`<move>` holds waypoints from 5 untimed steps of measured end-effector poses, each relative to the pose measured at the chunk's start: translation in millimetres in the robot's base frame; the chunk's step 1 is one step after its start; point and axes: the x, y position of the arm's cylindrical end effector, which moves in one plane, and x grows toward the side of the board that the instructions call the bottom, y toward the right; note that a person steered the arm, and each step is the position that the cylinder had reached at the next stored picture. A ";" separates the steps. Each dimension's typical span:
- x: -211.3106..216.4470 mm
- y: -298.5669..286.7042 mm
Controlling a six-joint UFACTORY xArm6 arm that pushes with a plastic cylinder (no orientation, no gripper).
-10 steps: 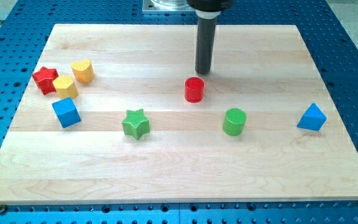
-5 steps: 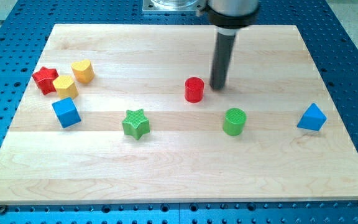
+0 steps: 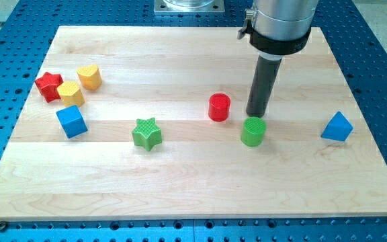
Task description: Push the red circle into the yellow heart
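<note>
The red circle [image 3: 219, 107] stands near the middle of the wooden board [image 3: 180, 181]. The yellow heart [image 3: 90, 76] lies far off at the view's left, in the upper part of the board. My tip [image 3: 256, 115] is down on the board to the right of the red circle, with a small gap between them. The tip is just above the green circle [image 3: 252, 131], close to its top edge.
A red star [image 3: 48, 85] and a yellow block [image 3: 70, 93] sit close by the heart, with a blue cube [image 3: 71, 122] below them. A green star [image 3: 146, 133] lies left of centre. A blue triangle block [image 3: 336, 126] is at the right.
My tip has moved right and down, from above the red circle to its right side. The red circle has shifted slightly right and down. The other blocks have not moved.
</note>
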 end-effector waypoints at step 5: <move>-18.2 -212.8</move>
